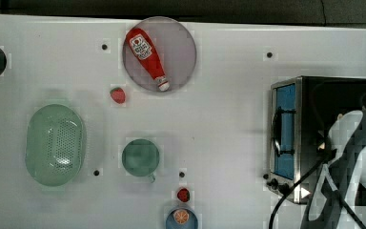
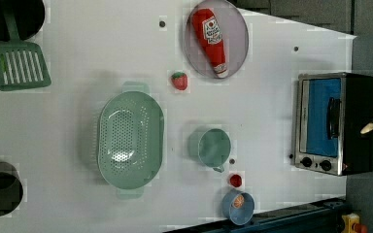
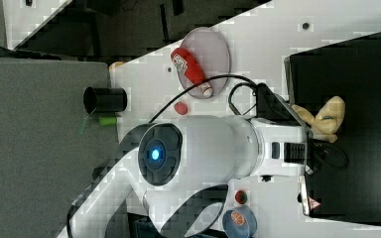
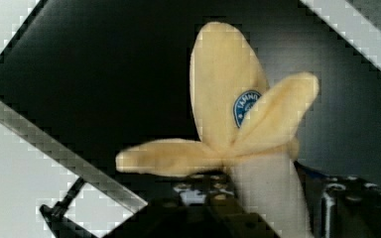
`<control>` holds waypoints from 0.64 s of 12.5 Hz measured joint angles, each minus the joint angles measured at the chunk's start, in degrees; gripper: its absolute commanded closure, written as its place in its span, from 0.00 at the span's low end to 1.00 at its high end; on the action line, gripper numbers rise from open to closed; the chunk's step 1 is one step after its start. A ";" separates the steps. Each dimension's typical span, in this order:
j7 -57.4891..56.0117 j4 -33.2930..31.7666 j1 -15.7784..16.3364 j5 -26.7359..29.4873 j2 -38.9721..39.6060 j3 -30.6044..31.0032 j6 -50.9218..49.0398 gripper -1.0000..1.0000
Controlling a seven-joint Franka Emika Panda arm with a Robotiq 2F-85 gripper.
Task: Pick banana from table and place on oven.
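The fingers [image 4: 213, 198] were opening on the banana [image 4: 238, 129], letting go of its pale lower end while its peeled-back yellow flaps and blue sticker spread beyond them. Directly past the fingertips lay the black top of the oven [image 3: 357, 129], with the banana [image 3: 325, 118] over it; whether fruit and oven touched could not be told. Off to the side of the gripper [image 3: 311, 131], beyond the oven's edge, the white table [image 1: 219, 119] carried a ketchup bottle [image 1: 147, 56] on a plate [image 1: 181, 47].
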 measured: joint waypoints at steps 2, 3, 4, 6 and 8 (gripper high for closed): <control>-1.09 -1.34 0.46 0.18 0.14 -0.17 0.59 0.15; -1.12 -1.57 0.42 -0.17 0.15 -0.39 1.01 0.04; -1.37 -1.85 0.23 -0.17 -0.25 -0.31 1.37 0.00; -1.87 -1.68 0.67 -0.21 -1.86 -0.22 0.78 0.00; -2.57 0.28 0.84 -0.99 -4.46 0.62 -2.31 0.00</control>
